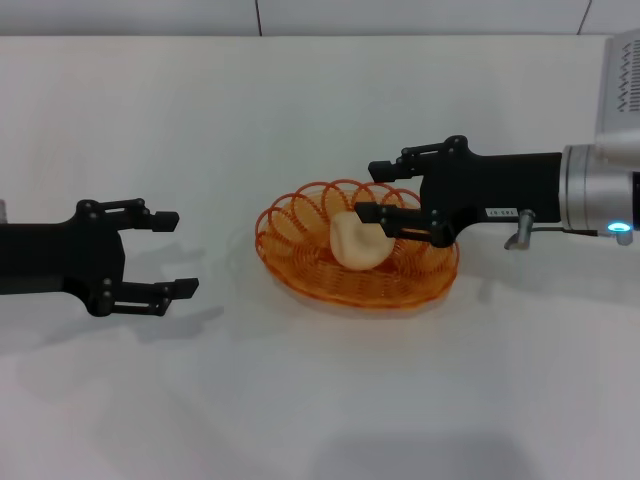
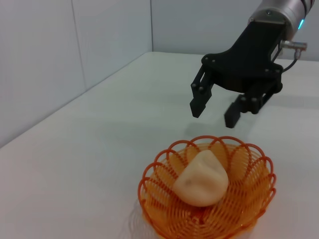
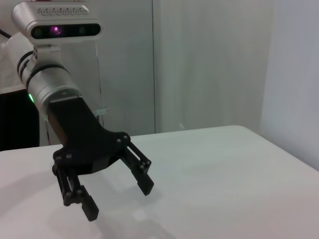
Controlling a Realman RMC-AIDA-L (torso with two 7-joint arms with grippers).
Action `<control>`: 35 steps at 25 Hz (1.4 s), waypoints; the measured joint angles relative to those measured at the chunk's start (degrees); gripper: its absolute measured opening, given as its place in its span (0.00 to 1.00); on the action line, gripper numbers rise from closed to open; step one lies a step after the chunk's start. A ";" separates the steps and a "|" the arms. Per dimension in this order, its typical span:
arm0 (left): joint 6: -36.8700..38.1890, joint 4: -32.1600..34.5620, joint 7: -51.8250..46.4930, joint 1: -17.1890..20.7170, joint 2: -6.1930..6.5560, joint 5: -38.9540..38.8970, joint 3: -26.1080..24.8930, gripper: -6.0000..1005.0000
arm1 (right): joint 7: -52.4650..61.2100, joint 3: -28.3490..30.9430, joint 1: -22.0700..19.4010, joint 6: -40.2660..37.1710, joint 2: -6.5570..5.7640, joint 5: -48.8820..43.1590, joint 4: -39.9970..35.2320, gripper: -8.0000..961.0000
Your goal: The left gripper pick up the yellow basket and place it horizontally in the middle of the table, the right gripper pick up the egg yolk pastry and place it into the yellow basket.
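Note:
The yellow basket (image 1: 290,228) stands on the white table (image 1: 300,400) near the middle. The egg yolk pastry (image 1: 355,243) lies inside it, and both show in the left wrist view, basket (image 2: 158,199) and pastry (image 2: 202,179). My right gripper (image 1: 368,190) is open and empty; it hangs over the basket's right side, clear of the pastry, as the left wrist view (image 2: 213,114) shows. My left gripper (image 1: 180,253) is open and empty, low over the table to the left of the basket and apart from it. It also shows in the right wrist view (image 3: 118,199).
A grey wall runs along the table's far edge. The table's left edge shows in the left wrist view. A camera housing sits at the head view's upper right corner (image 1: 622,80).

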 joint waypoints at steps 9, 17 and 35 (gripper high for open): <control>0.19 -0.15 -0.78 -0.04 0.25 0.29 0.21 0.82 | -1.45 5.81 -1.12 -7.43 -0.71 -3.26 2.97 0.65; 0.24 -0.15 -1.63 -0.43 0.57 0.37 0.28 0.82 | -8.56 13.73 -4.81 -16.19 -1.48 -5.67 5.82 0.86; 1.35 -0.24 -5.48 -3.62 0.91 3.92 0.73 0.82 | -8.73 18.51 -4.78 -21.09 -2.89 -11.56 9.72 0.91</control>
